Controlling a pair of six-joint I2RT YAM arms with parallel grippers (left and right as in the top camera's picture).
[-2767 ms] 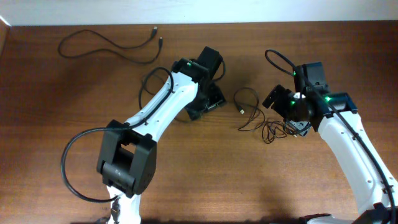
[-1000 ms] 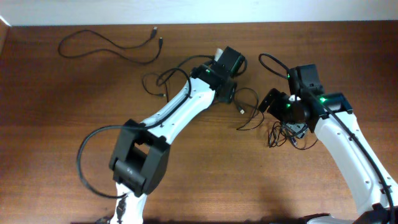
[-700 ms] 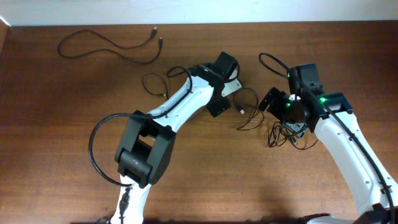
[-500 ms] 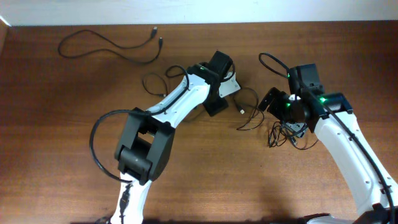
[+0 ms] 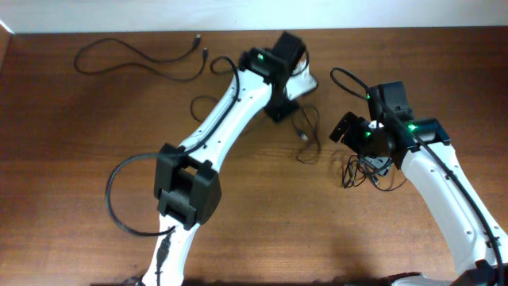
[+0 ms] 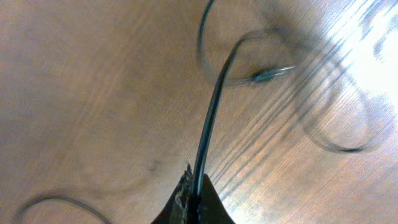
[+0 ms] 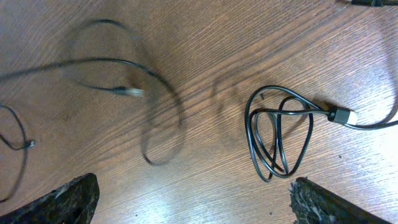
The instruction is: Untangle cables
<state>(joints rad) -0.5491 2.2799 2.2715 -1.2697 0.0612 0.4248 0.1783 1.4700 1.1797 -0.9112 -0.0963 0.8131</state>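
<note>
My left gripper [image 5: 290, 99] is shut on a thin black cable [image 5: 304, 135] at the far middle of the table. That cable hangs from the pinch and trails toward the near side. In the left wrist view the cable [image 6: 211, 118] runs up from between the closed fingertips [image 6: 196, 186] into blurred loops above the wood. My right gripper [image 5: 373, 159] stands wide open over a small coiled cable [image 5: 361, 173]. In the right wrist view this coil [image 7: 280, 137] with its plug [image 7: 341, 115] lies between the spread fingers [image 7: 68, 199], nearer the right one, and nothing touches it.
A separate long black cable [image 5: 135, 59] lies loose at the far left, its plugs near the back edge. The pulled cable [image 7: 118, 87] appears blurred on the left of the right wrist view. The wooden table [image 5: 79, 159] shows bare wood on its left and near sides.
My left gripper has shut on the cable and swung toward the far edge, drawing the cable's loop away from the coil. The right arm has not moved.
</note>
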